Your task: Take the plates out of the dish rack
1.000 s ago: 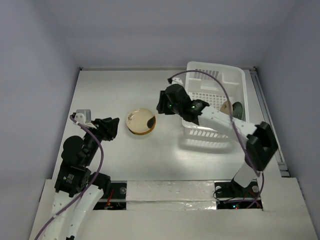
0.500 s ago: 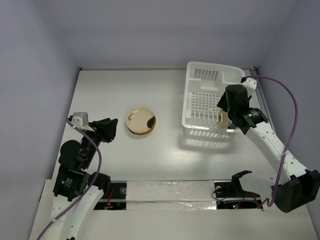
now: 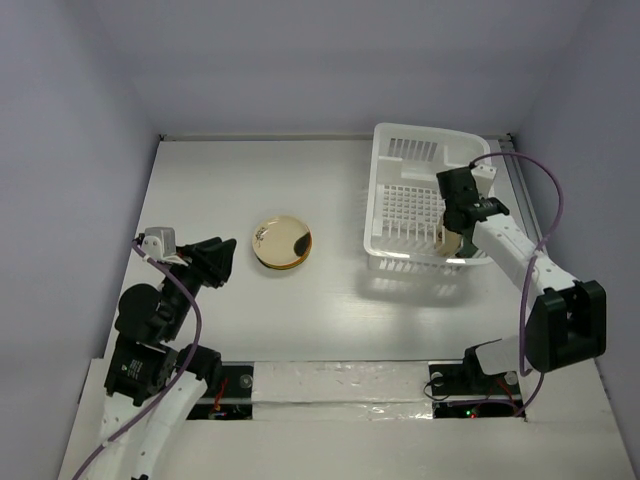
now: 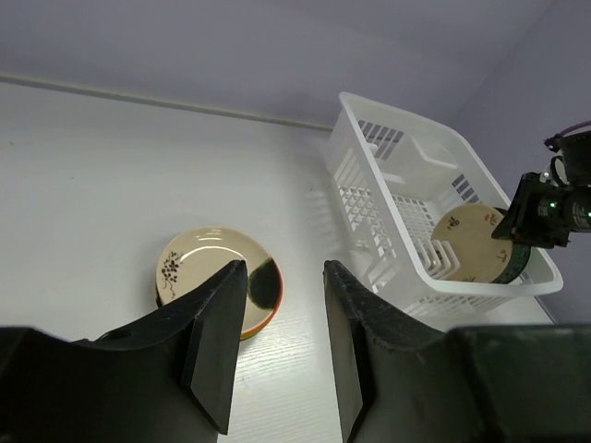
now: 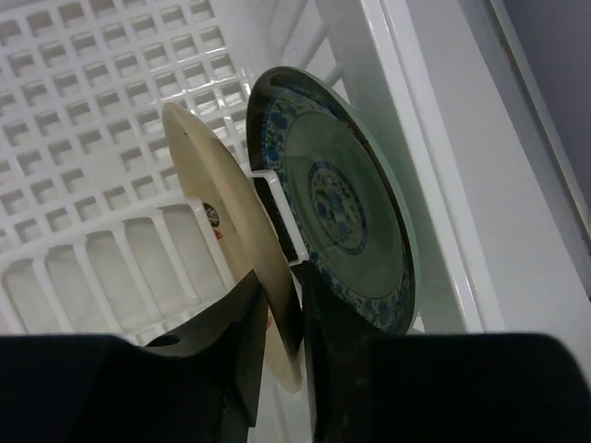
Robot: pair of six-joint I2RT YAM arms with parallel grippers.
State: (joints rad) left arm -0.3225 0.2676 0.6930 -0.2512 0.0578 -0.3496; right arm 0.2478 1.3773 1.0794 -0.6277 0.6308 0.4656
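White slotted plastic formed the rectangular dish rack [image 3: 430, 131], in whose near right corner two plates were stood on edge: a round cream plate [image 5: 222, 212] and a patterned teal-blue plate [image 5: 342, 203]. They were kept apart by a rib [image 5: 273, 205], so that each rim was offered upward for pinching. The right claw [image 5: 282, 286] was set astride the cream plate's rim, one finger at each face; whether it was clenched could not be told. The left claw [image 4: 283, 272] was held released and empty above the tabletop [image 3: 220, 180], near the stack of round plates [image 3: 281, 242], and was judged to be parked out of the way.
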